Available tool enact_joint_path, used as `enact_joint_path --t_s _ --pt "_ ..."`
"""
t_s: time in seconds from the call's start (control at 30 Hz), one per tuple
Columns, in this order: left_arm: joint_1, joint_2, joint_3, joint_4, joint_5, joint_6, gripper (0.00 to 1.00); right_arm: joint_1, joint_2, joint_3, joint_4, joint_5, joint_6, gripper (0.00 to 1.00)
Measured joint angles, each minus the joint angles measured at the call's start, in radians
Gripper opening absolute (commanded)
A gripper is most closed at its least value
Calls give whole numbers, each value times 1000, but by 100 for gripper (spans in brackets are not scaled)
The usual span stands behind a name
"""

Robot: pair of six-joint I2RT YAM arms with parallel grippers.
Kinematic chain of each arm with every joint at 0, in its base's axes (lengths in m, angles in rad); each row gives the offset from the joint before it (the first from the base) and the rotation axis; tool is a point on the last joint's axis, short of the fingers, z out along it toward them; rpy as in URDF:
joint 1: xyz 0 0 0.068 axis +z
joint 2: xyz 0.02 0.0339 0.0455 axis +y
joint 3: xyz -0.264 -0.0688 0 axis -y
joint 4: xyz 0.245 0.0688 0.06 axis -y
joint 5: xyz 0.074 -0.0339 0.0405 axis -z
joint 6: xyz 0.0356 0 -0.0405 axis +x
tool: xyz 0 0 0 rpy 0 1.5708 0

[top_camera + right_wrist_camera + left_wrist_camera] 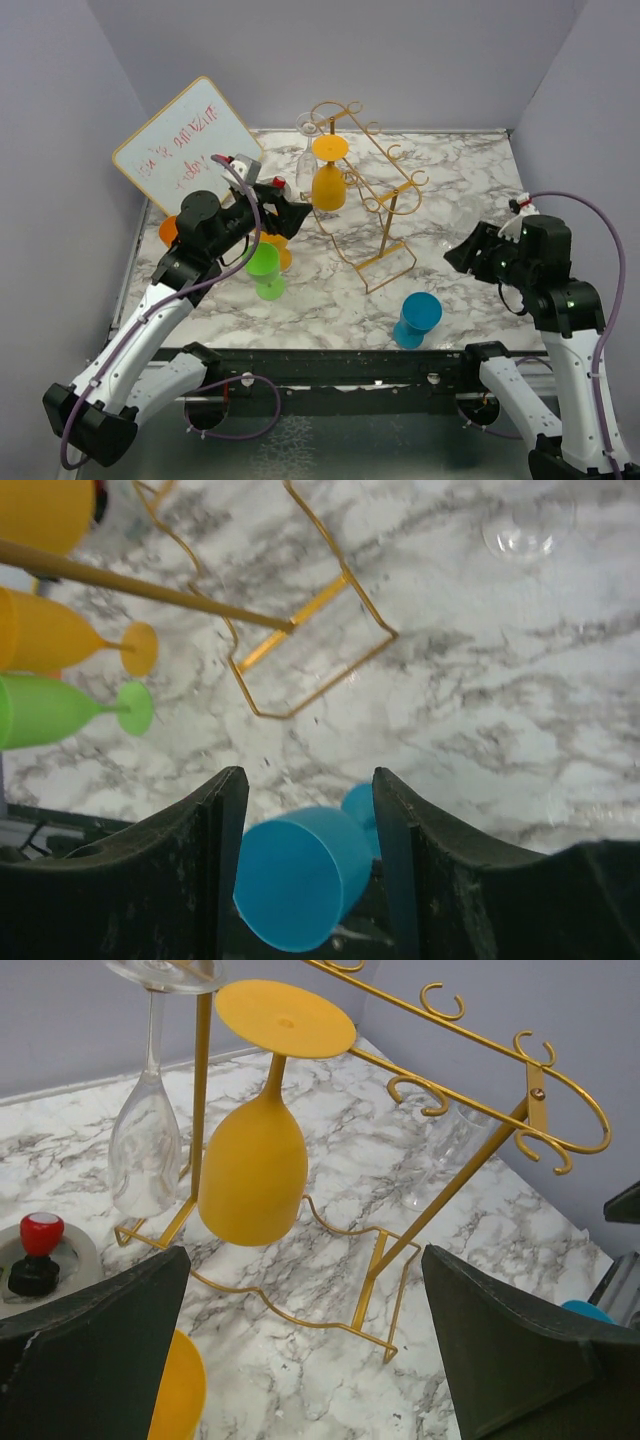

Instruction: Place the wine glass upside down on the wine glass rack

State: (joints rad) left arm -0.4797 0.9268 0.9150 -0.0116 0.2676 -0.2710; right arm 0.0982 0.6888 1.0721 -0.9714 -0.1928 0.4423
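The gold wire wine glass rack (385, 205) stands mid-table. An orange wine glass (329, 182) hangs upside down on it, with a clear glass (305, 150) hanging beside it; both also show in the left wrist view, the orange one (252, 1165) and the clear one (143, 1150). My left gripper (292, 212) is open and empty, just left of the rack (470, 1165) and facing it. My right gripper (458, 252) is open and empty, raised right of the rack. A blue wine glass (417, 318) stands on the table in front; in the right wrist view it (300, 875) shows between my fingers, below them.
A green glass (265, 270) and an orange glass (283, 255) stand under my left arm. A clear glass (525, 525) stands on the table right of the rack. A grey disc with a red knob (40, 1235) sits left of the rack. A whiteboard (185, 140) leans at the back left.
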Motion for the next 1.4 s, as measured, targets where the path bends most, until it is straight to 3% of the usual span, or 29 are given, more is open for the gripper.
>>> enact_joint_path --t_s 0.23,0.5,0.7,1.0,1.27,1.4 --pt "0 -92 -70 -11 -32 -39 99 0 -18 -45 -222 -43 -49 69" --pt "0 -148 -154 39 -67 -60 99 0 -62 -108 -351 -150 -67 70" --pt "0 -158 -166 55 -79 -62 99 0 -66 -203 -369 -207 -58 48" --pt "0 -160 -179 76 -122 -61 99 0 -22 -260 -331 -211 -34 36" --pt "0 -159 -179 75 -155 -60 99 0 36 -259 -283 -174 -20 5" --pt "0 -158 -179 75 -161 -60 99 0 40 -250 -274 -154 -11 1"
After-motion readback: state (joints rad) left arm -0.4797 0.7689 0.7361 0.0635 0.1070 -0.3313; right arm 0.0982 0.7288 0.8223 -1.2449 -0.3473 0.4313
